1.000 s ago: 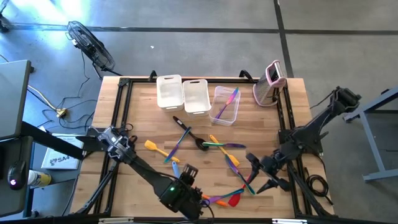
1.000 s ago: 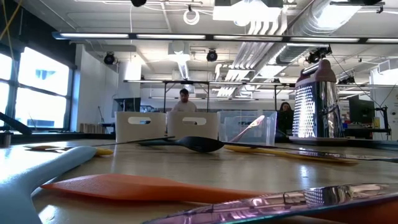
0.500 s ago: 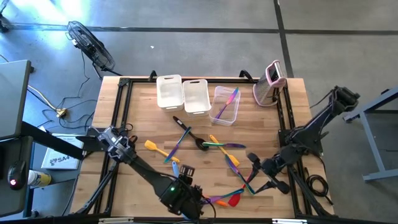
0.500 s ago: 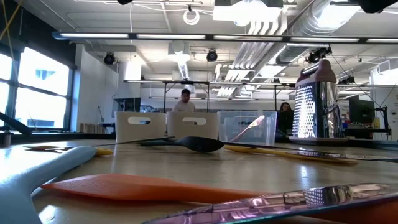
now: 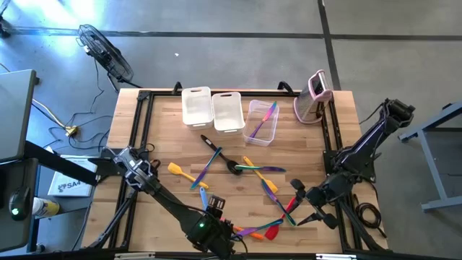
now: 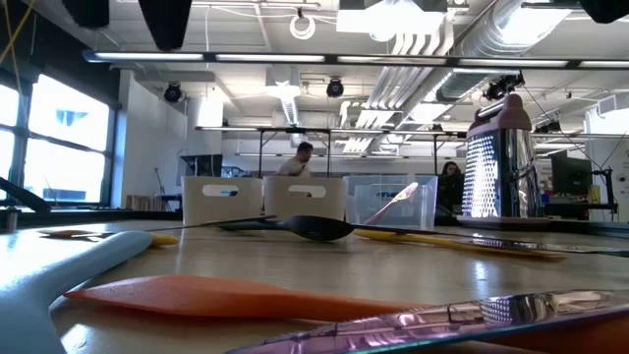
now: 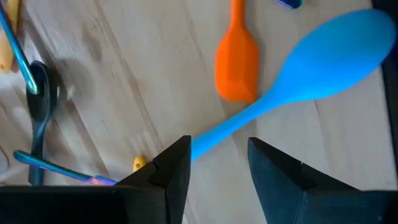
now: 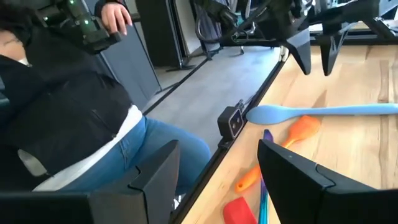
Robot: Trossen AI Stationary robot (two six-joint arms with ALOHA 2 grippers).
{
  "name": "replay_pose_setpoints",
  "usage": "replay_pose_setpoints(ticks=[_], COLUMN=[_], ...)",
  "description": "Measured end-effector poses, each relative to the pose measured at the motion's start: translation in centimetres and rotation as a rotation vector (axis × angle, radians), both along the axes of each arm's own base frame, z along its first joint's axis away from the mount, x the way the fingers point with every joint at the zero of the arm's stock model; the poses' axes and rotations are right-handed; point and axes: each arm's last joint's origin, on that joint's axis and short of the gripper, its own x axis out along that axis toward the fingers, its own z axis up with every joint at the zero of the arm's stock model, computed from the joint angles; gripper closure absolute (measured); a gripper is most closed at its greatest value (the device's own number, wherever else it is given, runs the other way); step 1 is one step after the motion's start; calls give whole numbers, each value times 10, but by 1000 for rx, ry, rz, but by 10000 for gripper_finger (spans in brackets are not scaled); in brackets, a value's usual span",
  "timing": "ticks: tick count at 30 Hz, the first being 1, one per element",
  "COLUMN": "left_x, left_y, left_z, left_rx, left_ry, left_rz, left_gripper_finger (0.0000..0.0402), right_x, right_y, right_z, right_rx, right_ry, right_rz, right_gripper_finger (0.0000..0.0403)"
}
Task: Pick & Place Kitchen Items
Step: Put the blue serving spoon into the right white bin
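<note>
light blue spoon lies flat, handle running between left gripper fingers.

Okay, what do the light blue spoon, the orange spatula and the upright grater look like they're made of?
The light blue spoon looks like silicone or soft plastic: one smooth matte moulded piece with no seams. The orange spatula looks the same, matte with rounded edges. The upright grater seems to be polished metal, shiny with rows of punched holes; its pink handle is probably plastic.

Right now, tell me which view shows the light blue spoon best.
The left wrist view: the light blue spoon shows its bowl and part of its handle. The right wrist view shows it smaller, lying flat; the low view only a blurred near end; in the high view the left arm mostly hides it.
</note>
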Motion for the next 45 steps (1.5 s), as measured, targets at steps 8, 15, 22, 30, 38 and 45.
replay_pose_setpoints(ticks=[8,15,22,30,38,45], left_x=[0,1,-2,-2,0,4], left_y=[3,1,2,2,4,11], left_z=[-36,-55,-65,-82,-87,-87], left_rx=[-3,-29,-24,-39,-31,-19], left_ry=[82,86,123,133,135,142], left_rz=[7,-23,-82,-180,-225,-255], left_gripper_finger=[249,249,249,249,249,249], right_x=[7,14,19,19,20,20], right_y=[4,6,5,5,5,5], right_z=[-12,-24,-29,-28,-28,-27], right_rx=[-46,-85,-89,-85,-80,-73], right_ry=[40,81,99,93,87,82], right_rz=[-9,-28,-54,-62,-64,-64], right_gripper_finger=[192,192,192,192,192,192])
